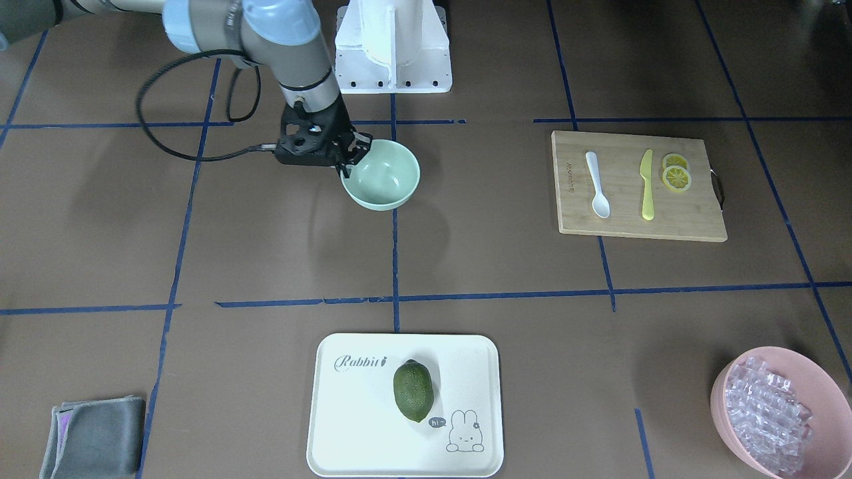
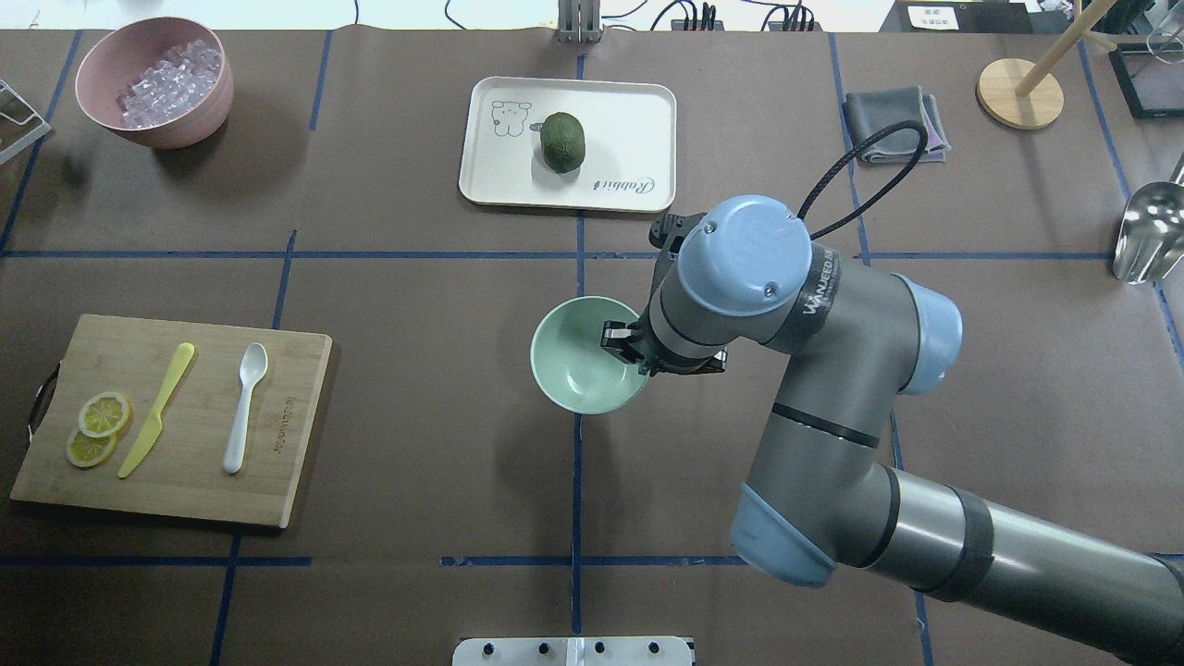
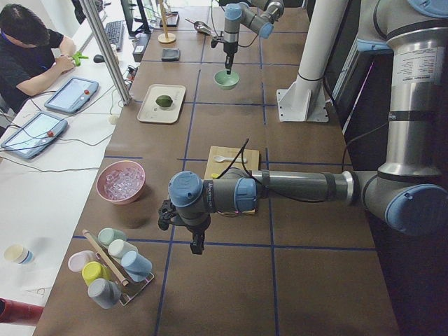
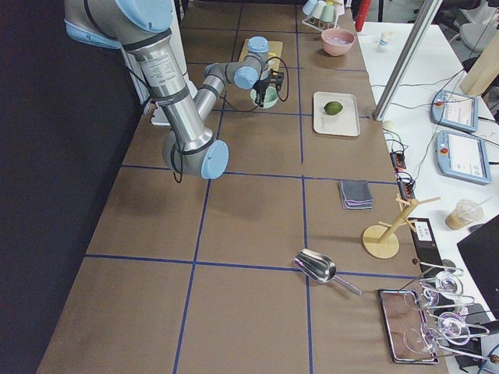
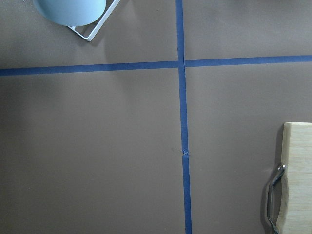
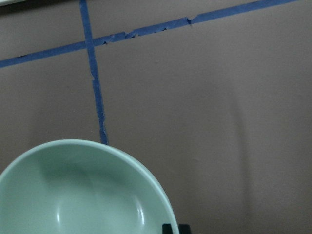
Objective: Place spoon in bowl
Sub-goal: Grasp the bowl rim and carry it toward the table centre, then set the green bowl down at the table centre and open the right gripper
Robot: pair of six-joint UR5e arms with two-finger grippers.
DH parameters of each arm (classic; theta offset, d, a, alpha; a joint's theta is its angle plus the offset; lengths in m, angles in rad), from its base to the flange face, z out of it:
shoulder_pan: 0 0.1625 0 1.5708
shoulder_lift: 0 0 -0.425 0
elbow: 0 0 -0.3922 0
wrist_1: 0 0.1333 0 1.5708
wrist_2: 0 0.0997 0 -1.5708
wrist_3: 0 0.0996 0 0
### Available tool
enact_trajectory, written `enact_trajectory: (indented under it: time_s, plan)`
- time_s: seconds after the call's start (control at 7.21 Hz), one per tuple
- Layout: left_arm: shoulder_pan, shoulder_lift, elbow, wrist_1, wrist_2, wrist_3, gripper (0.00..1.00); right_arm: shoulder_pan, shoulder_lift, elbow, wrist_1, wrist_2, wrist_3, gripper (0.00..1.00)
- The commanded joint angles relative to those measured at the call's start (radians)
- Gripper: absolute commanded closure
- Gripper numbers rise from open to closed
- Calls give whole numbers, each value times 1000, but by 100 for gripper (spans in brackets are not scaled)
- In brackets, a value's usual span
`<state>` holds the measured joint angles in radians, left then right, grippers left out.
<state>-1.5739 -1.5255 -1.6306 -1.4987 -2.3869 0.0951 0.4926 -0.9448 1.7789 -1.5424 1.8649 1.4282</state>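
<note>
- We are seeing the right claw [image 1: 347, 161] clamping the rim of the bowl [image 1: 386, 178], well apart from the cutting board [image 1: 692, 223]; overhead, the arm is hiding most of its fingers.
- The spoon [image 1: 597, 183] is lying on the cutting board, just beside the yellow knife [image 1: 646, 185].
- The left claw [image 3: 198, 245] is hanging near the cutting board's end; we cannot tell whether it is apart or together.

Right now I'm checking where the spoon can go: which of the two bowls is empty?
The small mint-green bowl: nothing lies in it. The larger pink bowl is filled with clear cubes.
</note>
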Motion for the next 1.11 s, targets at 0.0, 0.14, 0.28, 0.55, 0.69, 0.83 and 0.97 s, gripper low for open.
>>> enact_trajectory:
  time_s: [0.0,0.14,0.28,0.55,0.69,0.83,0.97]
  plan:
    - [0,2,0,0,0,0,0,-16,38,-111,94,-20,12,100]
    - [0,4,0,2,0,0,0,-16,37,-112,88,-20,12,100]
    - [0,2,3,0,0,2,0,-17,31,-113,88,-20,12,100]
    - [0,4,2,0,0,0,0,-17,29,-113,88,-20,12,99]
    - [0,4,2,0,0,0,0,-16,27,-112,88,-20,11,97]
    - [0,2,2,0,0,0,0,-16,27,-105,88,-18,11,80]
    - [0,2,3,0,0,0,0,-16,24,-99,90,-21,11,2]
